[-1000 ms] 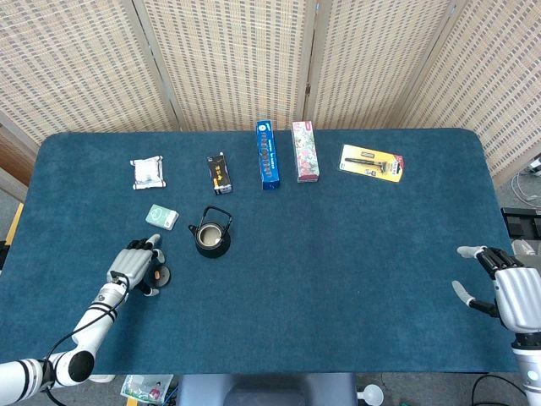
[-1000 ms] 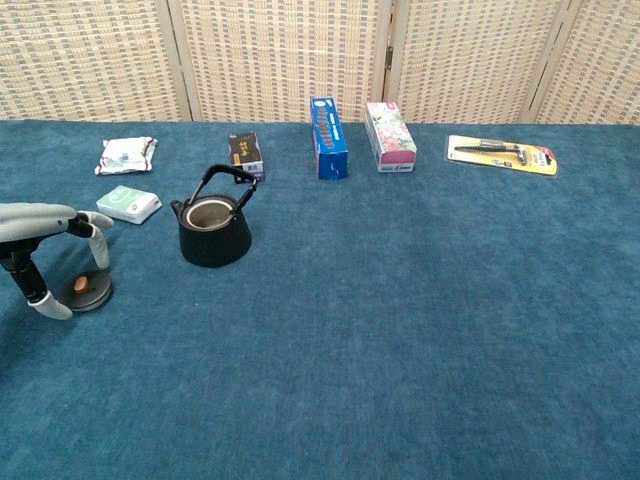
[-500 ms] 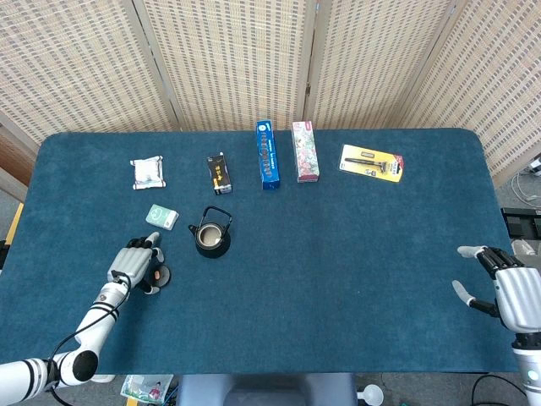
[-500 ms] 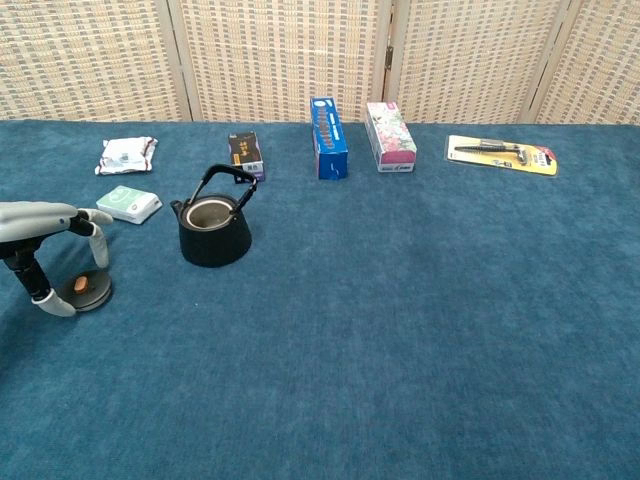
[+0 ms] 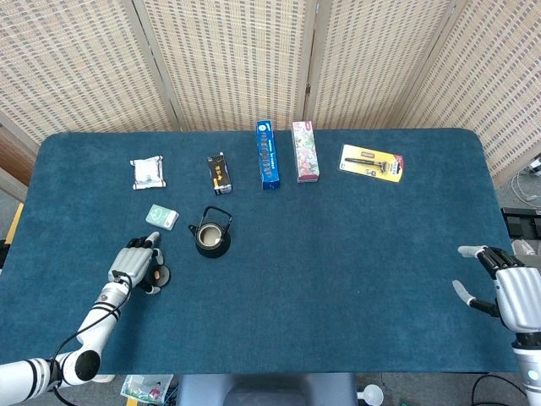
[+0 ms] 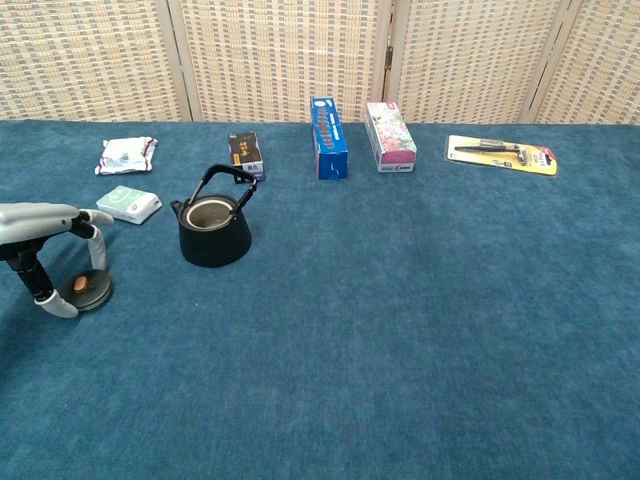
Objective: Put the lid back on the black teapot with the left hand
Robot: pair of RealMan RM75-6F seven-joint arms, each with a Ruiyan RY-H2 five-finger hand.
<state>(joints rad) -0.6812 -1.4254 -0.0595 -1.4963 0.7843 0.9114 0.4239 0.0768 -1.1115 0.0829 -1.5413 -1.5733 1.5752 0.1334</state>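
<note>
Down at the near-left corner of the blue felt surface (image 6: 400, 330), the left hand (image 5: 133, 265) is at the small flat black lid with its orange knob (image 6: 84, 288). Its fingers (image 6: 96, 245) are spread and arched down around the lid, one on the far side and one on the near side, but I cannot tell whether they touch it; nothing is lifted, so I'd call the grasp not yet made. The lid lies flat, knob up, between the fingertips, in front of the palm.

Moving right, the round black cast-iron teapot (image 6: 214, 230) stands upright, just to the right of the lid and a little further back, handle raised, mouth open and showing a pale bare interior, nothing inside. That's the key line: lid to pot runs rightward and slightly away from the robot, a short carry for the left hand.

Far right, the right hand (image 5: 507, 292) sits well apart at the surface's edge, fingers spread, holding nothing.
</note>
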